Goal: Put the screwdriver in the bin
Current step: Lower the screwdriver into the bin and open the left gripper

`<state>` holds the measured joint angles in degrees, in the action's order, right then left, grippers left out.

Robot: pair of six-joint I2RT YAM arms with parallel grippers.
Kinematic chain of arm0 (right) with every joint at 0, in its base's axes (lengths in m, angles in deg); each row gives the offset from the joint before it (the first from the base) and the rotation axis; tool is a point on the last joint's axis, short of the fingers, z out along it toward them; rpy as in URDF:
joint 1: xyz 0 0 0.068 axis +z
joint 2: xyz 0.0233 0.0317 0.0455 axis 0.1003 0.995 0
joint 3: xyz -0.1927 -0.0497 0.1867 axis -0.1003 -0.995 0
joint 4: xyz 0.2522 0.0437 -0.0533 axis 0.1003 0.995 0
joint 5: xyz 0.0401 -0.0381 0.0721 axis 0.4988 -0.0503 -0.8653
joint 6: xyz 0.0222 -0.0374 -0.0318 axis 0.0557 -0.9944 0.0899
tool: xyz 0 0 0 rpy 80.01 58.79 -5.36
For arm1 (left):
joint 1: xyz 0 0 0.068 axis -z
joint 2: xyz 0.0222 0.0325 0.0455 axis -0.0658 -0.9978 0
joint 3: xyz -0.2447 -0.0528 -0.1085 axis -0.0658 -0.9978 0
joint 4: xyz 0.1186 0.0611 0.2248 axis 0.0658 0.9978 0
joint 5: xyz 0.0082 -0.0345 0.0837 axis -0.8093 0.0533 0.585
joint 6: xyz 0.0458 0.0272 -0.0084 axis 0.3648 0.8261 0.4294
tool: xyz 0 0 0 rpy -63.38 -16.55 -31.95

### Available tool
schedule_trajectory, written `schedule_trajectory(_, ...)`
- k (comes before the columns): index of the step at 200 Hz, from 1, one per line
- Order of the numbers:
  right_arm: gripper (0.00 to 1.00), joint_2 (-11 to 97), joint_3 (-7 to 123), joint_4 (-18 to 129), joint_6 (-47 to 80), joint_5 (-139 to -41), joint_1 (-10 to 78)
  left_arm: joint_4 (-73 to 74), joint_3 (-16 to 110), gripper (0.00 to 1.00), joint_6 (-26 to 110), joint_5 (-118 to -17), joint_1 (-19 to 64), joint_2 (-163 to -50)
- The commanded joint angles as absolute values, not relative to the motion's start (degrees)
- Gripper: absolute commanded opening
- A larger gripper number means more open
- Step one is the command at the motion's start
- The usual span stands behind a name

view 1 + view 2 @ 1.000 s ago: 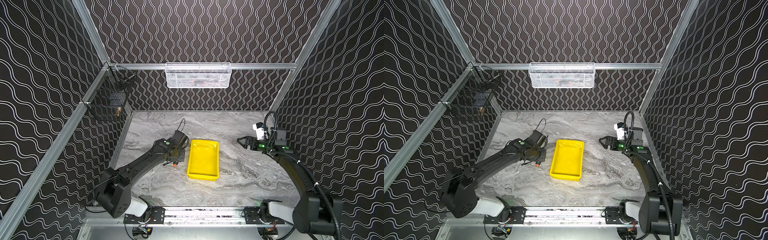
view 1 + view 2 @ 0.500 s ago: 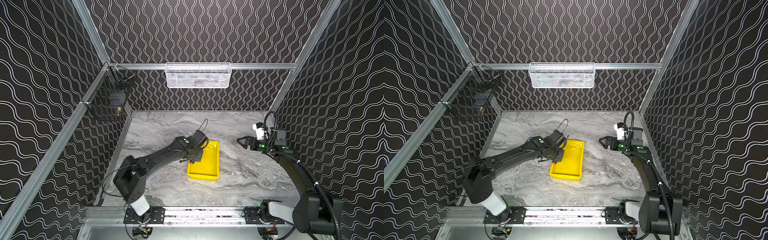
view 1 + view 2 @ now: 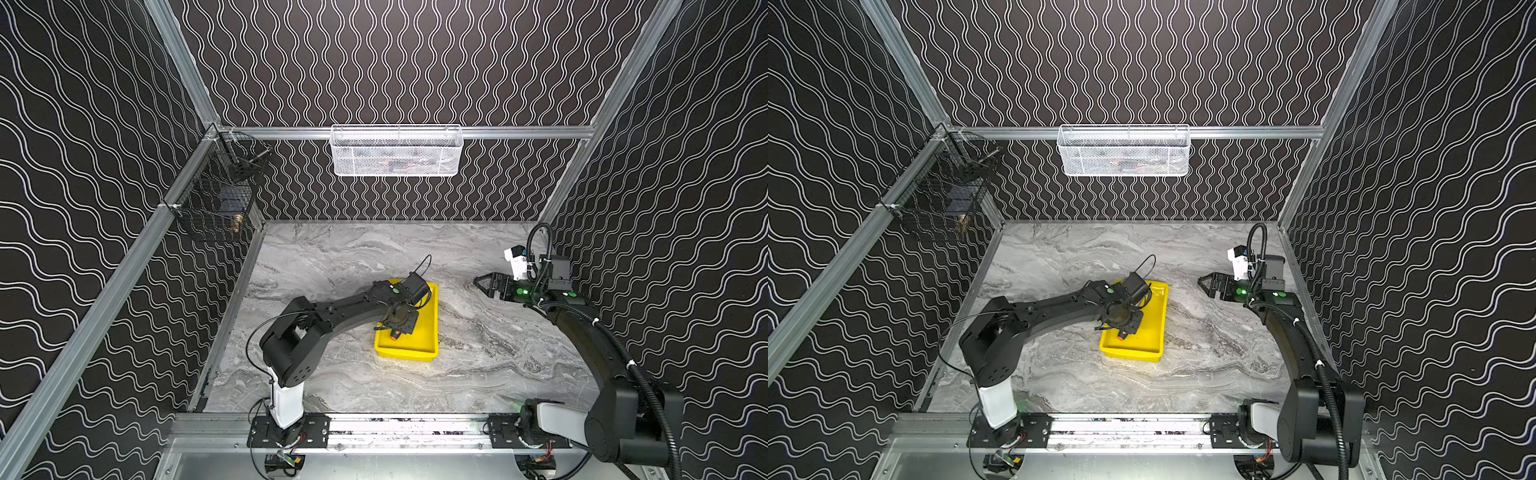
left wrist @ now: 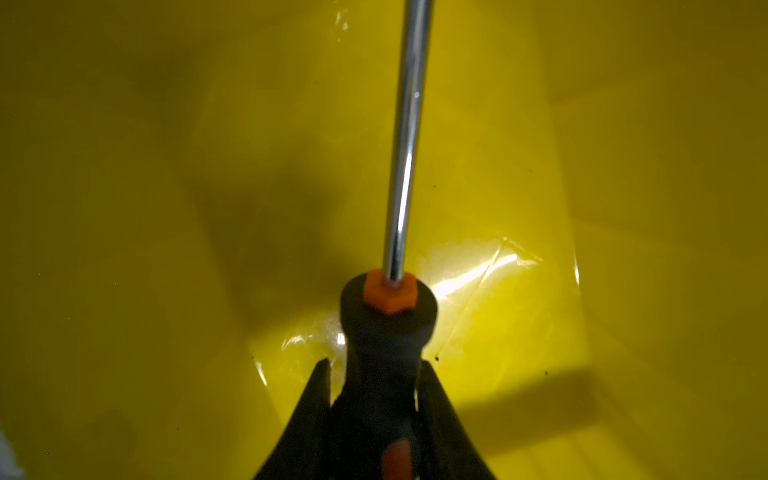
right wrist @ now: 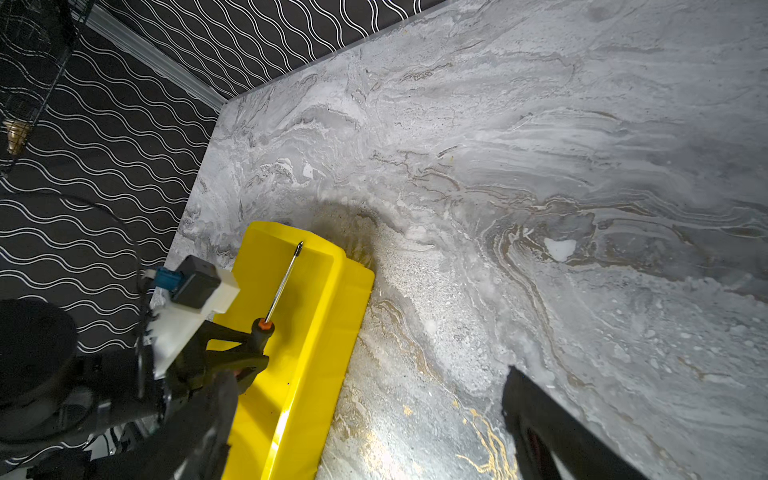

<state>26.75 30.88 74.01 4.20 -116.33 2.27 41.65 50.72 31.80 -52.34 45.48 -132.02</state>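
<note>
left jaws pinch the screwdriver (image 4: 384,332) by its black, orange-collared handle over the bin (image 4: 124,166); right jaws unclear.

Both top views are looking down from high above the near edge, facing the far wall and taking in the whole desk (image 3: 478,374). The left wrist camera is sitting very close over the bin (image 4: 166,124), aiming along the screwdriver (image 4: 397,232). The right wrist camera is looking leftward across the desk from farther off, sharing bin and screwdriver with all views.
</note>
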Motion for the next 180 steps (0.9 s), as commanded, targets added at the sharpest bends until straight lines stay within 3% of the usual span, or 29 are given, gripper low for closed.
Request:
schedule_trajectory(1, 0.99, 26.90, 31.15, 72.92, 3.52, -116.50, 2.33, 40.09, 50.53, 0.09, 31.96, -53.38, 45.54, -133.44)
schedule_trajectory(81, 0.99, 26.81, 31.15, 72.94, 3.53, -116.58, 2.33, 38.00, 50.81, 0.26, 32.33, -53.96, 45.54, -136.69)
schedule_trajectory(180, 0.99, 26.46, 31.15, 73.25, 3.48, -116.50, 2.33, 38.49, 51.12, 0.38, 32.42, -53.55, 45.54, -134.57)
